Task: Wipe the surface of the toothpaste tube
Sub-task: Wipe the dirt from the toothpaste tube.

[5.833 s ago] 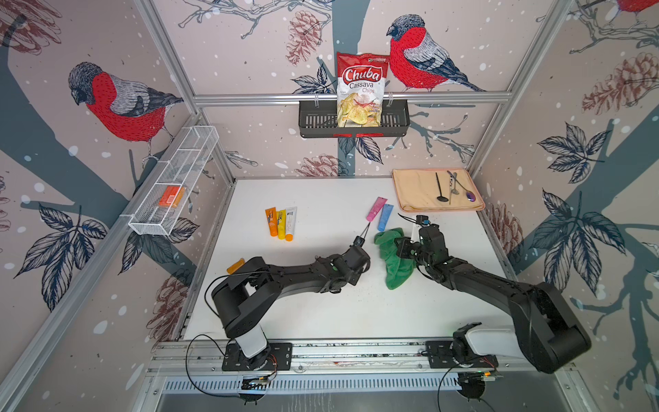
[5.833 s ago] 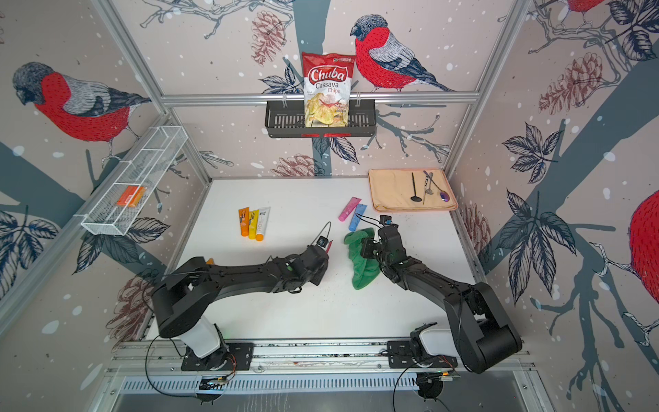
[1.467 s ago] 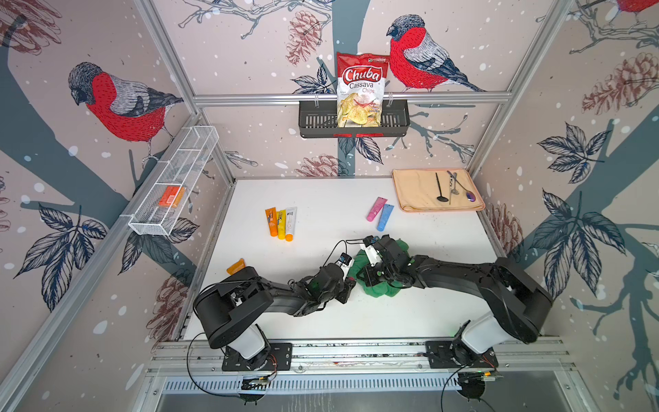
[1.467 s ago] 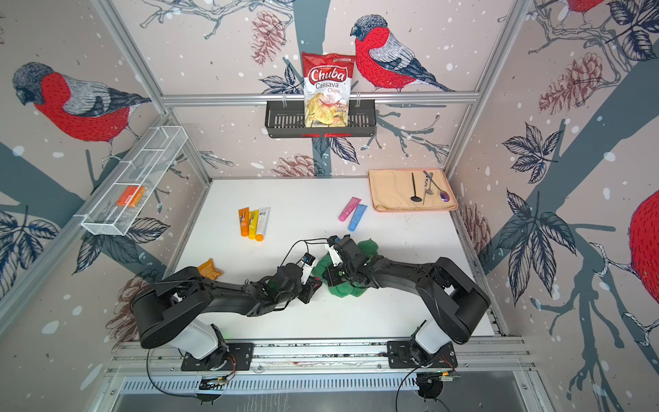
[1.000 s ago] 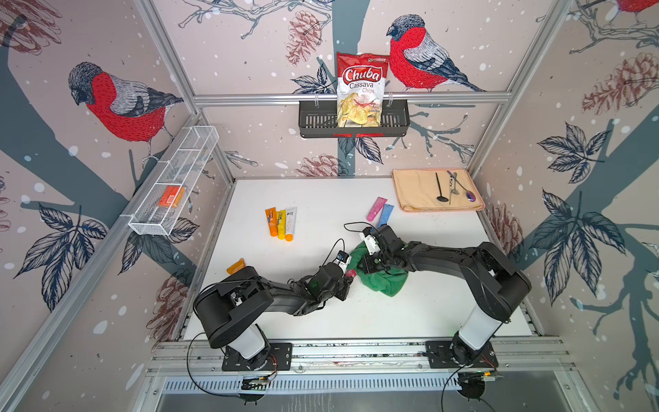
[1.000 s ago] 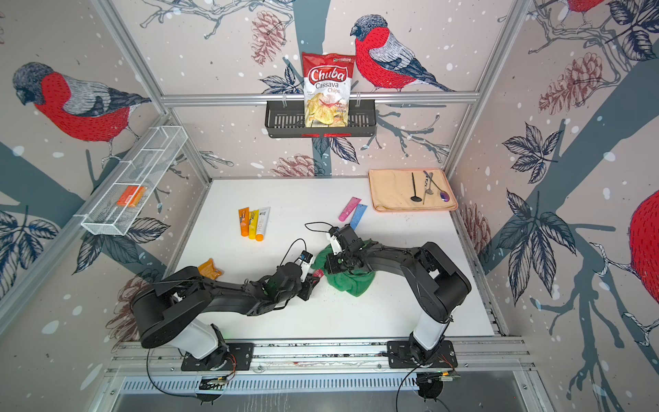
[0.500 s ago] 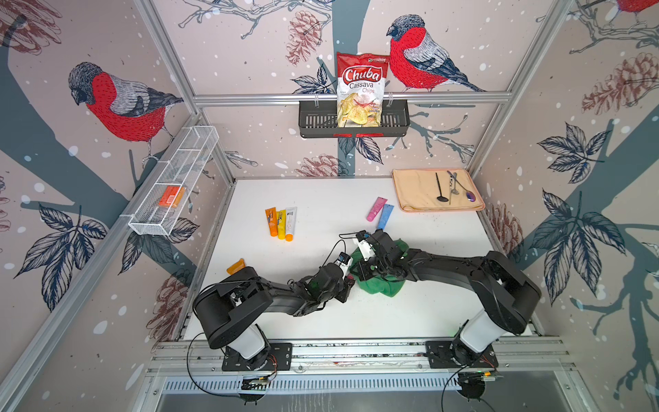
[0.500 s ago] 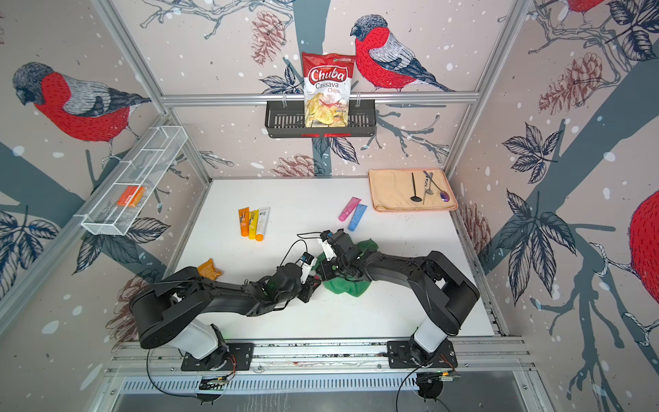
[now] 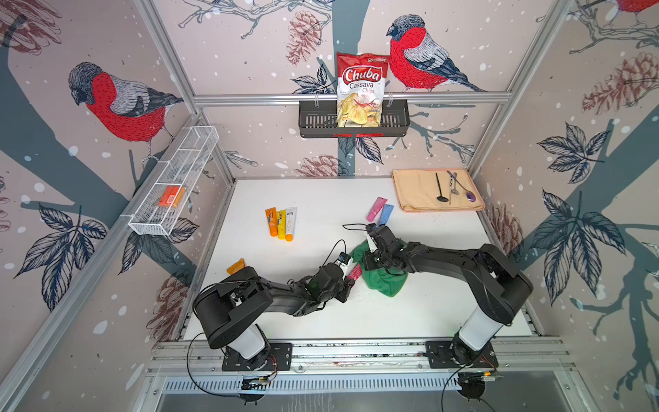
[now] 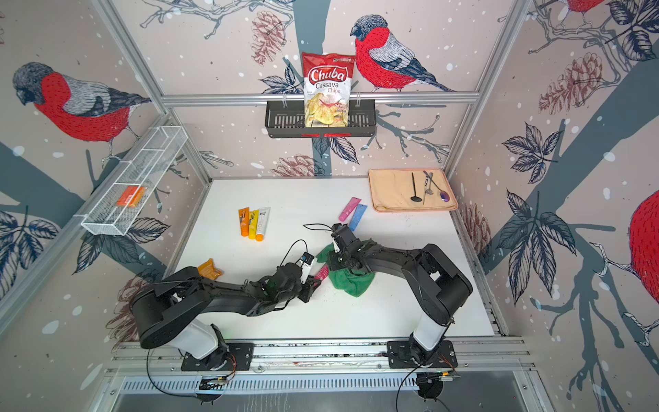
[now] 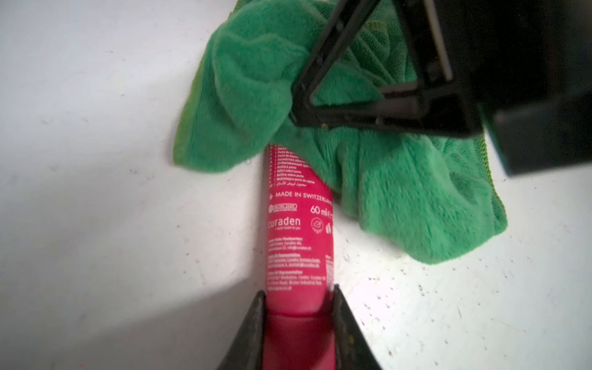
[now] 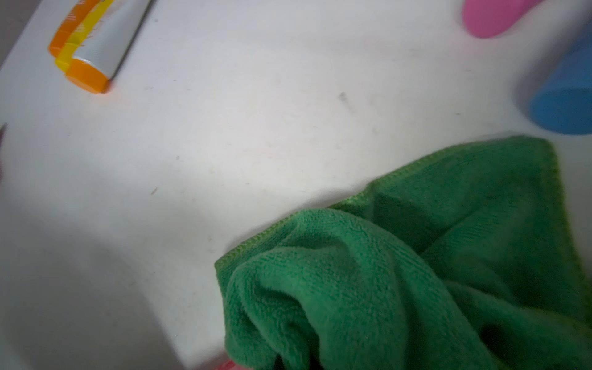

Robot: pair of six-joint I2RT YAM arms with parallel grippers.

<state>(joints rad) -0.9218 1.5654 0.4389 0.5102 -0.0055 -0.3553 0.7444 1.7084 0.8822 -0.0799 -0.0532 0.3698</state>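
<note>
Jaws around glossy tube [image 11: 299, 243] under plush cloth [image 11: 400, 192]

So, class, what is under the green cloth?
One end of the toothpaste tube runs under the green cloth; that end is hidden. The left hand holds the visible end.

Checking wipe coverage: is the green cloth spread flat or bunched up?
Bunched up: the green cloth lies in thick folds over one end of the red toothpaste tube.
</note>
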